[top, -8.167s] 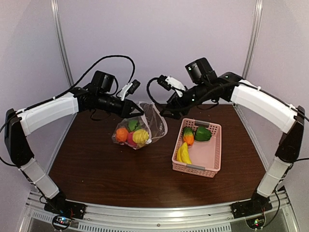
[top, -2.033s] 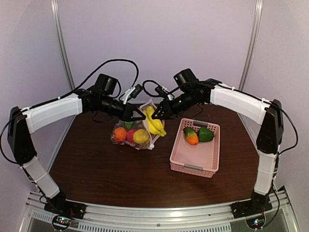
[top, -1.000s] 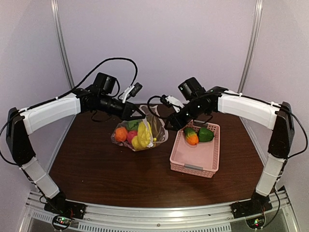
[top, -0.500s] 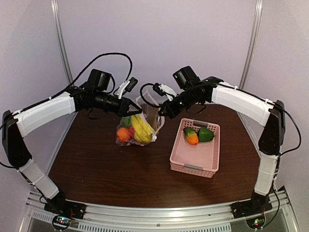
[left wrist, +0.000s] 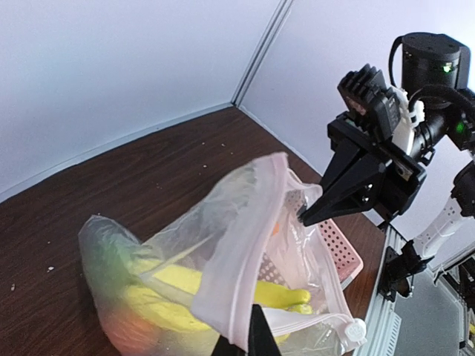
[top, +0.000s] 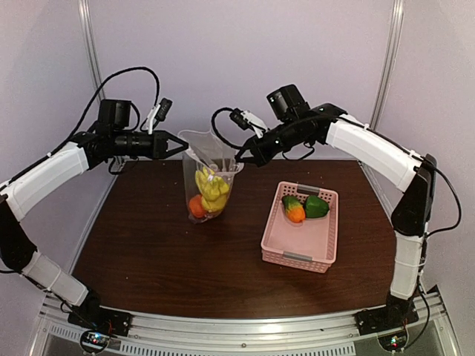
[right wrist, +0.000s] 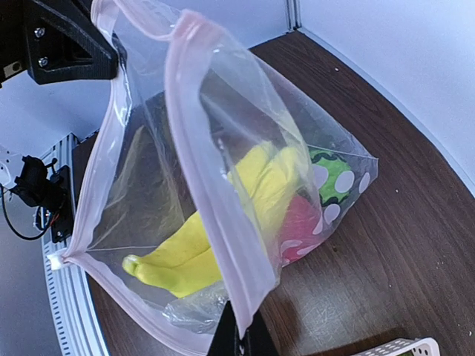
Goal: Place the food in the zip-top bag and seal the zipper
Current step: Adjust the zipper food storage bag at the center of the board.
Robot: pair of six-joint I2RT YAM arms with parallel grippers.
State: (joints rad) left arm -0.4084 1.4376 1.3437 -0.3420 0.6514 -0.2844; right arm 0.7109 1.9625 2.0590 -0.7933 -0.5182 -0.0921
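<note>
The zip-top bag (top: 210,178) hangs upright over the bench (top: 141,252), its mouth stretched between the left pincer (top: 180,145), clamped on the rim at nine o'clock, and the right pincer (top: 241,158), clamped at three, both arms reaching in high. Overhead shows only banana (top: 211,190), orange and a rounder yellow fruit inside; the right wrist camera adds a red fruit (right wrist: 300,222), the left the white slider (left wrist: 355,328). The pink basket (top: 293,239) sits at four o'clock.

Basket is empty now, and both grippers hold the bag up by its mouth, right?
Not empty: the top view shows the basket holding a green pepper and an orange-and-green piece. The left gripper and right gripper do hold the bag up by its mouth.
</note>
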